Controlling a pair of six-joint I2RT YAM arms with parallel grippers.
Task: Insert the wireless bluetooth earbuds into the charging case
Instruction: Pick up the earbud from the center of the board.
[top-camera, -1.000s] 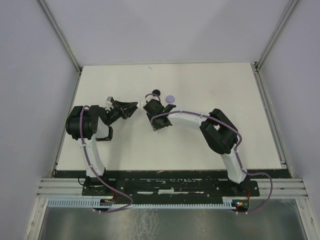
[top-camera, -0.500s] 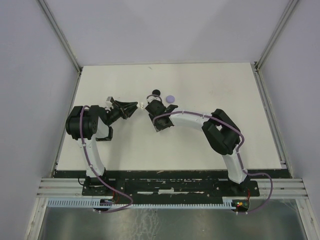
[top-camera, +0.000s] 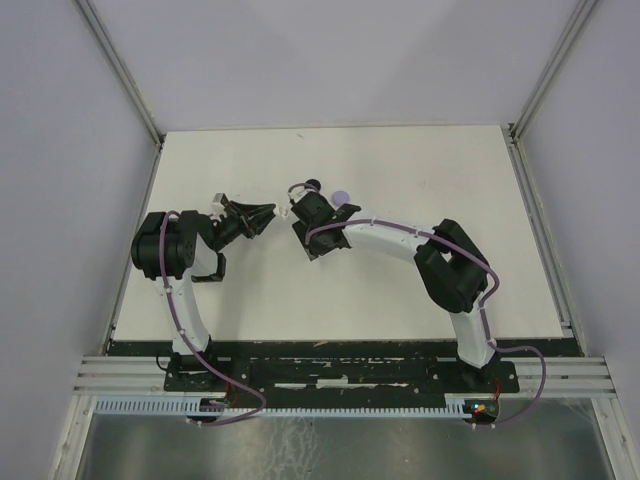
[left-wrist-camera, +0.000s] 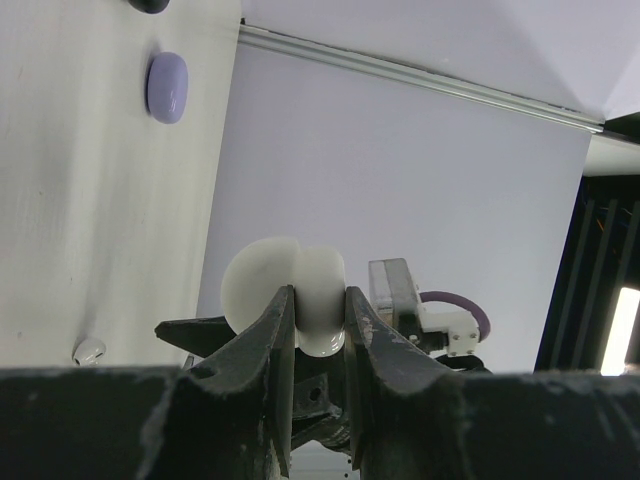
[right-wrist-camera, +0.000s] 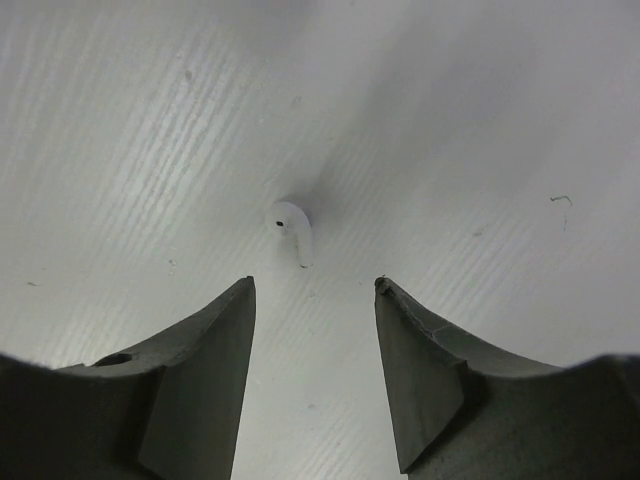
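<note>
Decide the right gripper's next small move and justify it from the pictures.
Probably lower the right gripper and close on the white earbud: its jaws stand open, the bud lies on the table just beyond the gap, untouched, while the left gripper is shut on the white case.

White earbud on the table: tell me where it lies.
In the right wrist view the white earbud lies on the table just ahead of the open right gripper, untouched.

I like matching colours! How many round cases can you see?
3. The white case is pinched in the left gripper, the lilac case lies on the table near the right gripper, and the black case lies close by. Others may be hidden.
</note>
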